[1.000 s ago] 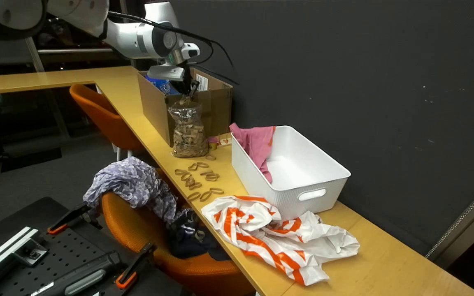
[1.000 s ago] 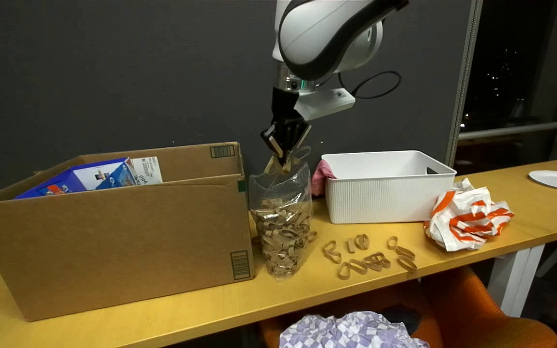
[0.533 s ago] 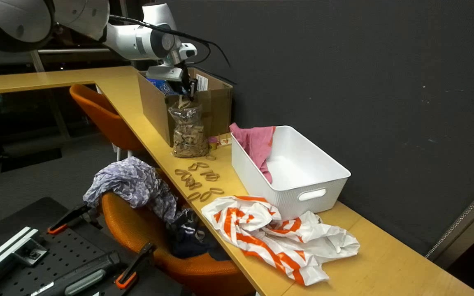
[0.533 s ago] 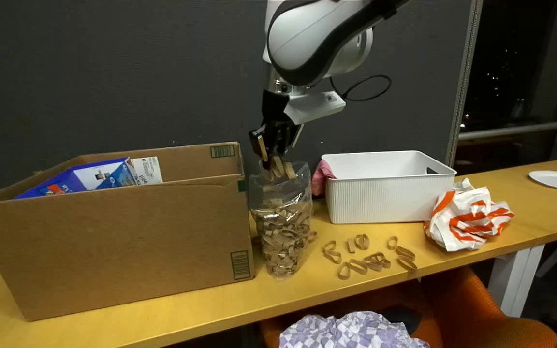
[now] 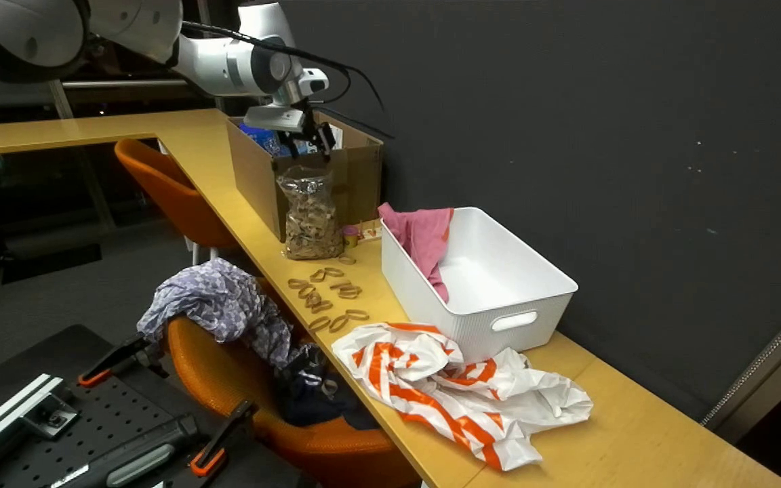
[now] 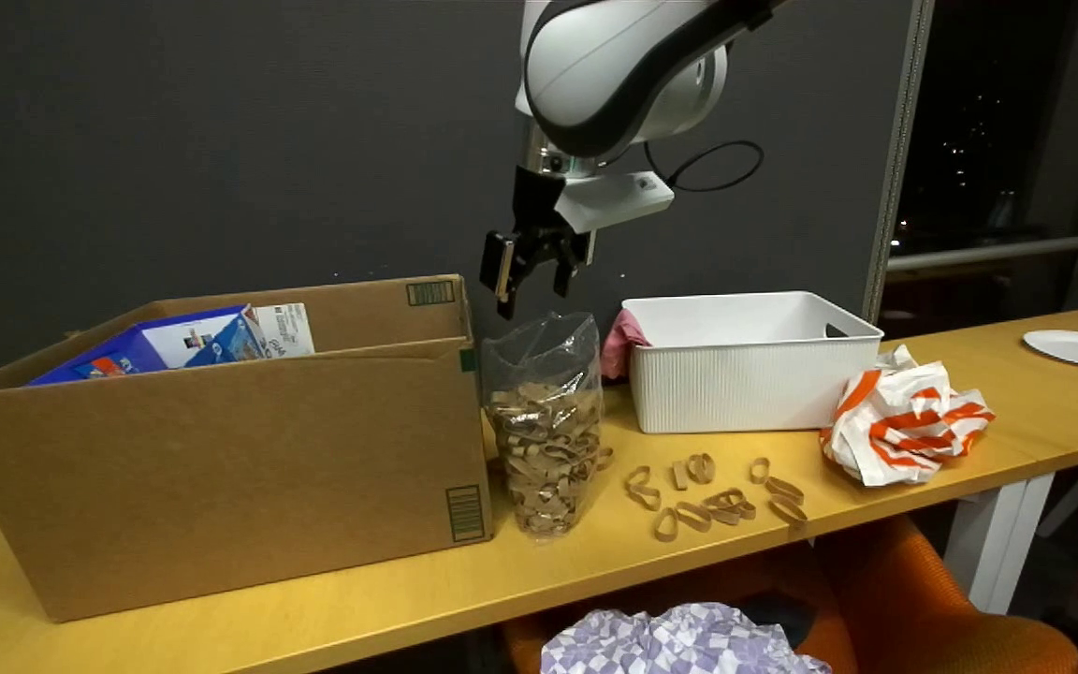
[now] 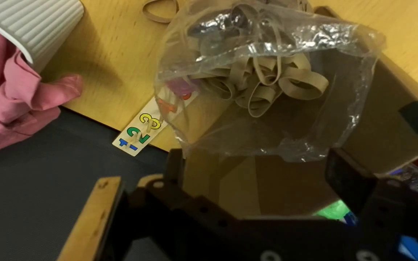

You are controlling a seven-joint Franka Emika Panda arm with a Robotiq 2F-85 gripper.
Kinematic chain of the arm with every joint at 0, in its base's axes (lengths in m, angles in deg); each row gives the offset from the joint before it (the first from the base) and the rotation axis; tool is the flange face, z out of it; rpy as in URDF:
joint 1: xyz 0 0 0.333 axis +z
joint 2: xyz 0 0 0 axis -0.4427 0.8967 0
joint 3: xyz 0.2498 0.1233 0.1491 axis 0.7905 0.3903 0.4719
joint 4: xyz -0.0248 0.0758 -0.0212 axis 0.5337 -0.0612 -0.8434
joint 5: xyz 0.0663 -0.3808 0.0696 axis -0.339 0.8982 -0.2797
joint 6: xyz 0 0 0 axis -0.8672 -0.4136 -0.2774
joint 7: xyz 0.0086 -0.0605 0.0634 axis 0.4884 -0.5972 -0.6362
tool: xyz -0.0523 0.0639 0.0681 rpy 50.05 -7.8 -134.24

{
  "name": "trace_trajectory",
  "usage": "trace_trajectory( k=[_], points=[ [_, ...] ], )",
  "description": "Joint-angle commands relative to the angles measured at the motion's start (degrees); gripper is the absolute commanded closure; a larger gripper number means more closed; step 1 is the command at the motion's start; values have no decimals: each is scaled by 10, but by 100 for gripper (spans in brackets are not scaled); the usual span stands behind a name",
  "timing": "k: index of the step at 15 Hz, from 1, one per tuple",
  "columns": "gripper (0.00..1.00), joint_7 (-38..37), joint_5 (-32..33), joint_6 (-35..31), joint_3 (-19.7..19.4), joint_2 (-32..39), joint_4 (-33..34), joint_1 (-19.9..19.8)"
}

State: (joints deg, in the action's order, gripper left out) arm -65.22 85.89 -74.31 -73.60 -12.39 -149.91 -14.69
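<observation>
My gripper (image 6: 534,296) hangs just above the mouth of a clear plastic bag, its jaws wide apart with nothing between them. The bag (image 6: 546,449) stands upright on the table, filled about two thirds with tan rubber bands. In the wrist view the bag's mouth gapes toward me, and a loose heap of bands (image 7: 301,85) shows inside. The far rim of the film lies close by the fingertips in that picture; whether they touch is unclear. Several loose bands (image 6: 693,517) are scattered on the table beside the bag, visible in both exterior views.
A tall cardboard box (image 6: 249,487) holding blue packages stands right beside the bag. A white bin (image 6: 745,388) with a pink cloth (image 5: 424,237) over its rim is on the opposite side. A crumpled orange-striped bag (image 5: 445,400) and a number strip (image 7: 136,134) lie on the table.
The jaws, shut on tan bands a second ago, have spread wide. Those bands have left the fingers over the bag's mouth. The gripper shifted slightly toward the cardboard box.
</observation>
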Motion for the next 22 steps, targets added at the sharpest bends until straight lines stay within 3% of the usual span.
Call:
trace_trajectory(
  k=[1,12,16,18,22],
  points=[
    [0,-34,-3,-6,-12,-58,-74,-5],
    [0,-203,22,-30,-45,-232,-407,8],
    [0,-209,14,-104,-44,-269,-539,-12],
    [0,-192,16,-172,-49,-279,-606,-26],
    [0,-147,28,-284,-71,-254,-652,-43]
  ],
)
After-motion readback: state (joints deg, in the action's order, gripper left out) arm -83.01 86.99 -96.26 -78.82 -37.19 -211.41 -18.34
